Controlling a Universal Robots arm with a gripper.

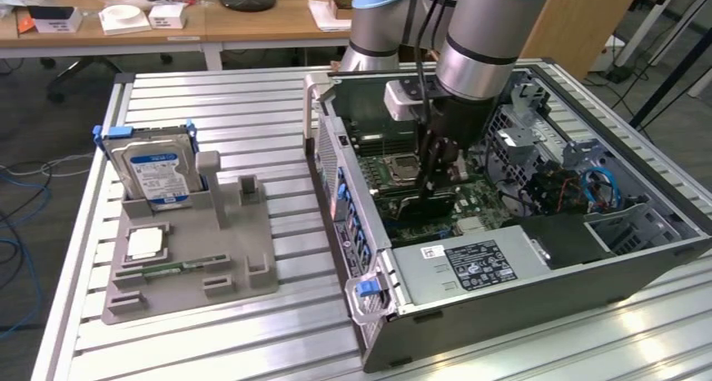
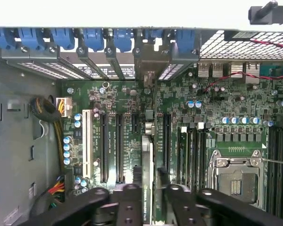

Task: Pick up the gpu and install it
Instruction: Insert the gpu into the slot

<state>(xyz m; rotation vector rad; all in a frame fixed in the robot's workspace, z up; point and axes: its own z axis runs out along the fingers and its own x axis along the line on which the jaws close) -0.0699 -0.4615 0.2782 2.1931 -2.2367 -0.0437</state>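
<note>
Wrist view, black two-fingered gripper [image 2: 148,197] closing on the thin edge-on gpu card [image 2: 147,155], card directly beneath the fingers, standing upright over the green motherboard [image 2: 217,108], between long black expansion slots [image 2: 118,146], inside the open grey computer case [image 1: 623,273].

The gripper [image 2: 148,200] is seen above the green motherboard [image 2: 212,108], its black fingers [image 2: 127,202] closing on the gpu [image 2: 147,165], which stands edge-on and upright over the board. Long black slots [image 2: 111,148] and a white slot [image 2: 87,143] are seen just beside the card, and an empty processor socket [image 2: 238,181] nearby. Blue clips [image 2: 92,40] are lined along the case wall. A bundle of coloured wires [image 2: 56,125] is seen near the board's edge.
</note>
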